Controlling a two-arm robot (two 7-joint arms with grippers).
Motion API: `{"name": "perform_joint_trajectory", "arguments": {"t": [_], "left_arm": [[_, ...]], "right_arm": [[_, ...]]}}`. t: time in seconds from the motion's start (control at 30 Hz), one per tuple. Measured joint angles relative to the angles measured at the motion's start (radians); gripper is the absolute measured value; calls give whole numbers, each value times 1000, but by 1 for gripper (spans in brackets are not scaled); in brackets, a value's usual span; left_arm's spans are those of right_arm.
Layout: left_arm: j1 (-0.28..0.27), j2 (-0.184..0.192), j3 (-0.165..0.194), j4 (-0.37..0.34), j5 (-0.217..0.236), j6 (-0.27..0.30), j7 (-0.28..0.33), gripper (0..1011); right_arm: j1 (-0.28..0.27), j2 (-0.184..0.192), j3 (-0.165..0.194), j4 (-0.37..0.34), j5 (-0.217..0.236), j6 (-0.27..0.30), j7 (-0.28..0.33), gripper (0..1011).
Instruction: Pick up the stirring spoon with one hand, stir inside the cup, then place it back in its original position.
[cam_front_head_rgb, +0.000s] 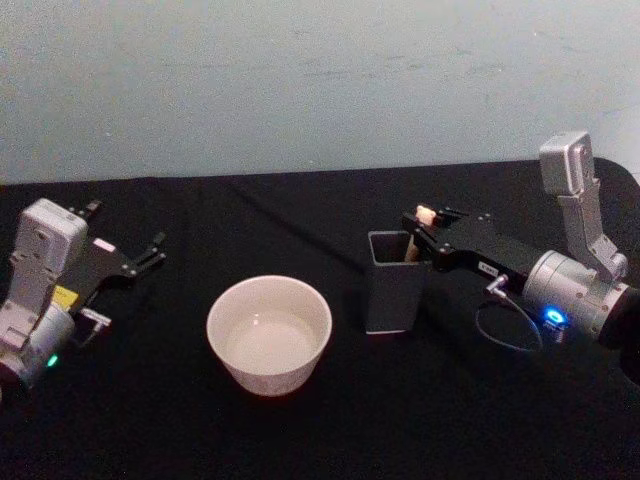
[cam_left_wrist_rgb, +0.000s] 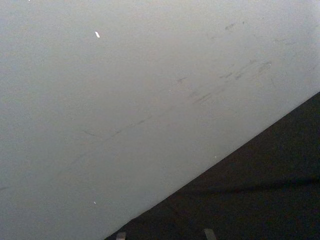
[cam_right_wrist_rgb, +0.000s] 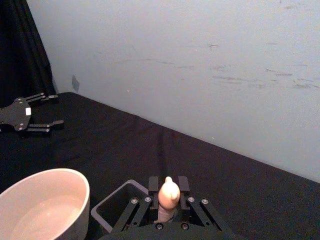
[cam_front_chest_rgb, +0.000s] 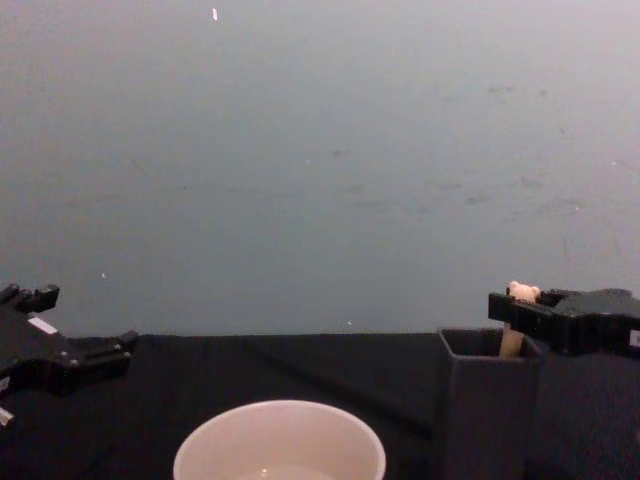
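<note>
The table (cam_front_head_rgb: 300, 430) under black cloth bears a wide round cream-white cup (cam_front_head_rgb: 269, 335) near the middle. Just beside it, on the robot's right, stands a tall dark grey square-mouthed holder (cam_front_head_rgb: 392, 290). The left gripper (cam_front_head_rgb: 125, 230) hovers well apart from the cup on the left, fingers spread and holding nothing. The right gripper (cam_front_head_rgb: 420, 228) is at the holder's mouth, closed on the beige bear-headed stirring spoon (cam_right_wrist_rgb: 169, 194), which stands upright inside the holder.
</note>
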Motion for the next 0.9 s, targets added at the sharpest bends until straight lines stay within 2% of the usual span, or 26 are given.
{"name": "perform_joint_trajectory", "arguments": {"t": [0.2,0.57,0.9], "left_arm": [[0,0,0,0,0,0,0,1001],[0,0,0,0,0,0,0,1001],[0,0,0,0,0,0,0,1001]], "right_arm": [[1,2,0,-3,11,9,5,225],[13,11,9,-26,72,72,4,225],[30,21,17,-50,115,79,-9,225]]}}
